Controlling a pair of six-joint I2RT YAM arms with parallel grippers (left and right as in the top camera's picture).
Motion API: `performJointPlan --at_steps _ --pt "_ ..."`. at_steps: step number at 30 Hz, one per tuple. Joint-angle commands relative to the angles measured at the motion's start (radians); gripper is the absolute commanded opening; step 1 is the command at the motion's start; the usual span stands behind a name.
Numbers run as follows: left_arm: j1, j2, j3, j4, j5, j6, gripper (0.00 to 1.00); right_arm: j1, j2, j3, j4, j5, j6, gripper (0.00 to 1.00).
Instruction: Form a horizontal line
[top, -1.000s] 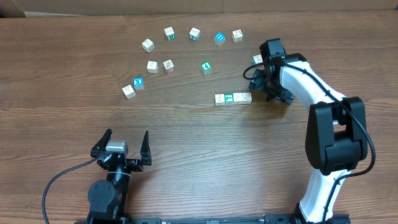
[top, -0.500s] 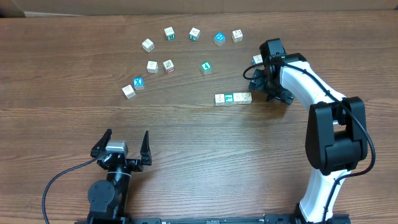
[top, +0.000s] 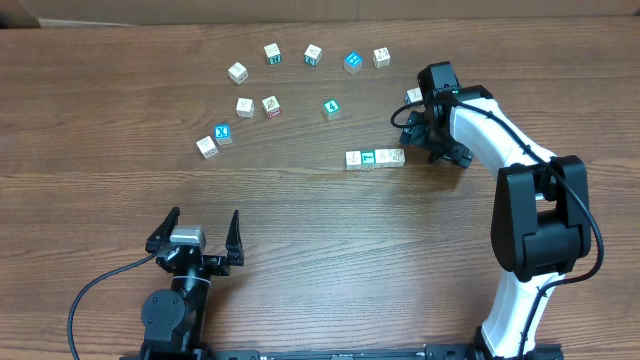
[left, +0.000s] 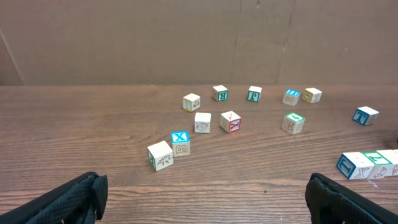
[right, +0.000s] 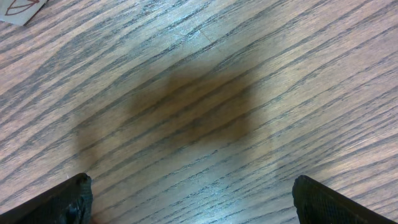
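Hovering spread and empty just beside the right end of the horizontal line (top: 375, 158), mid-table, the right gripper (top: 424, 133) could clip that end and skew the touching cubes if it swings low.

Left pincer (left: 205, 202): black fingers (left: 68, 199) spread wide at the lower corners. Brown wood-grain surface (left: 93, 118) carries loose whitish letter cubes (left: 202, 122) mid-frame. Straight row of touching whitish letter cubes (left: 373, 163), one teal-green topped, lies at the right edge, partly cropped.
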Motion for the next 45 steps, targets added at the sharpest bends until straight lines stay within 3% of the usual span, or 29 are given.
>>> performJointPlan --at_steps 1,29,45 --pt "-0.006 -0.009 -0.004 0.003 -0.006 0.019 1.00 -0.002 0.006 -0.004 0.004 0.014 -0.001 1.00" --pt "-0.006 -0.009 -0.004 0.003 -0.006 0.019 1.00 -0.002 -0.019 -0.004 0.003 0.014 -0.001 1.00" --pt "-0.006 -0.009 -0.004 0.003 -0.006 0.019 1.00 -0.002 -0.414 -0.004 0.003 0.014 -0.001 1.00"
